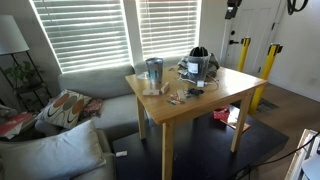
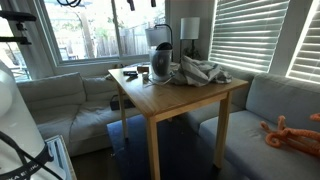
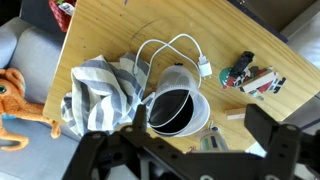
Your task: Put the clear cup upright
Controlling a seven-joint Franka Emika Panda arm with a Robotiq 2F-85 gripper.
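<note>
The wide see-through grey plastic cup (image 3: 176, 98) seems to stand up already, and the black gripper (image 3: 195, 150) above it has its jaws wide apart

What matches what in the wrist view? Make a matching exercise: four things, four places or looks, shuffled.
Things:
1. wide translucent clear cup
2. crumpled grey striped cloth
3. looped white cable
4. orange plush toy

Places or looks:
A. off the light wooden table, at the picture's left edge
B. on the wood above the cup
C. mid-table, dark round end showing
D. bunched beside the cup, picture-left

Pairs: 1-C, 2-D, 3-B, 4-A
</note>
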